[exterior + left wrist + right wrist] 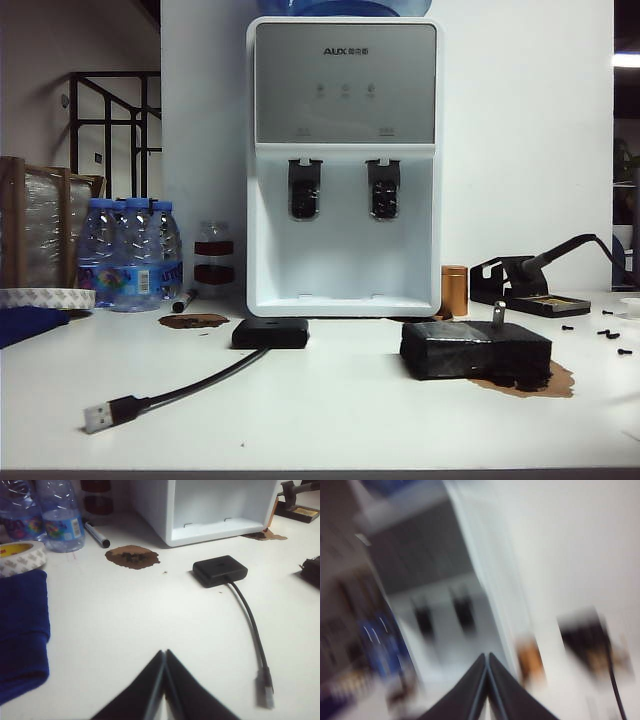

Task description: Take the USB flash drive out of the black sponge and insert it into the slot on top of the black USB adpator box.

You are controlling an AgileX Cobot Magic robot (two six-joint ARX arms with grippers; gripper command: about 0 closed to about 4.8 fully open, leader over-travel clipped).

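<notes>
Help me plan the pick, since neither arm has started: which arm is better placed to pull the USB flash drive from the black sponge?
Probably the right. The USB flash drive stands in the black sponge on the right of the table. Both the left gripper and right gripper are shut and empty; the left faces the black USB adpator box.

The black sponge (476,351) has a slightly glossy, wrinkled skin. The black USB adpator box (220,570) looks matt, smooth plastic; its cable's plug (98,416) is shiny metal. The water dispenser (344,165) is glossy white plastic with a brushed silver panel. The blue cloth (21,630) is soft and matt.
</notes>
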